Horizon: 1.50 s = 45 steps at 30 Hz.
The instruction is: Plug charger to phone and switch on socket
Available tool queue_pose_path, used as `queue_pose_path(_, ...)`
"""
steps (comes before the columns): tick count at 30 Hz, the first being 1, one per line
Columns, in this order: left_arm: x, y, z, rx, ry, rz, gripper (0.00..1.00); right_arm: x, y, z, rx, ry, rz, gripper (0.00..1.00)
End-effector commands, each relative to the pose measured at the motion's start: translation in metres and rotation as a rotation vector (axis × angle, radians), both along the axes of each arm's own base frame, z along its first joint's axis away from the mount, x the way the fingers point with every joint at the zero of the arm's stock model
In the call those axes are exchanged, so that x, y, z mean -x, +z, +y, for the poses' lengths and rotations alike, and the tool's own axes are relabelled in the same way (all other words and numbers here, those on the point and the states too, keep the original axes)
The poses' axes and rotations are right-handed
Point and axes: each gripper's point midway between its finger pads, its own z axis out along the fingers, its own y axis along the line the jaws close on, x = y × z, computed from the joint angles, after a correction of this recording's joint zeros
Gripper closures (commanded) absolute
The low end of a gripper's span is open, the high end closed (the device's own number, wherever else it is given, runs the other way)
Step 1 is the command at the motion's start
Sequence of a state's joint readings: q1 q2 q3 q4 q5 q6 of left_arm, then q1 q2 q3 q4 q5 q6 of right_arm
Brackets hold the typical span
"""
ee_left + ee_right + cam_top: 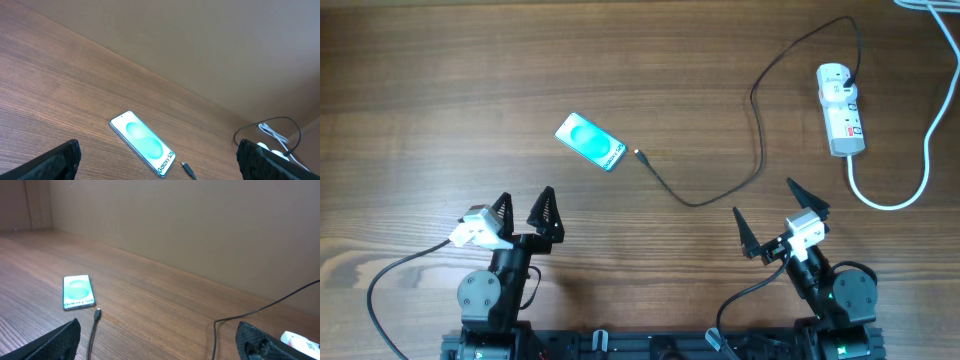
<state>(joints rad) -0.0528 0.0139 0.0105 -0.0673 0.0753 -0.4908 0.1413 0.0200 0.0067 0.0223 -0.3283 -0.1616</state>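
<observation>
Both arms are parked at the near edge of the table. The left tool and the right tool each stand with jaws fully spread and hold nothing.

The phone lies flat and face up near the middle of the table, slightly toward the left edge, at an angle to the edges. The charger runs in a loose loop from the adapter on the socket. Its connector tip rests just beside the phone's lettered end, not touching it. This layout probably keeps the insertion travel short. The socket lies near the right edge, toward the far right corner, with its white cord trailing off at that corner.

The phone and connector tip lie ahead of the left tool and to its right, well apart from it. The socket lies ahead of the right tool, also well apart. Judged from this, no step has begun.
</observation>
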Motion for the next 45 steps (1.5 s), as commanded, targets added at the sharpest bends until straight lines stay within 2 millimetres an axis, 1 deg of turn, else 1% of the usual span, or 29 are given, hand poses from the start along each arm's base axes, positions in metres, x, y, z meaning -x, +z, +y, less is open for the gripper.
queue_pose_path(1, -0.0001, -0.0019, 0.0024, -0.016, 0.010, 0.000, 0.00, -0.0006, 0.0012, -0.0017, -0.006, -0.012, -0.005, 0.00)
queue_pose_path(22, -0.0001, -0.0019, 0.0027, -0.017, 0.012, 0.000, 0.00, -0.0006, 0.0012, -0.0017, -0.005, -0.012, -0.005, 0.00)
queue_pose_path(24, -0.0008, -0.0027, 0.0113, -0.020, 0.062, 0.004, 0.00, -0.0006, 0.0012, -0.0017, -0.006, -0.012, -0.005, 0.00)
queue_pose_path(45, -0.0008, -0.0028, 0.0113, -0.020, 0.062, 0.004, 0.00, -0.0006, 0.0012, -0.0017, -0.006, -0.012, -0.005, 0.00)
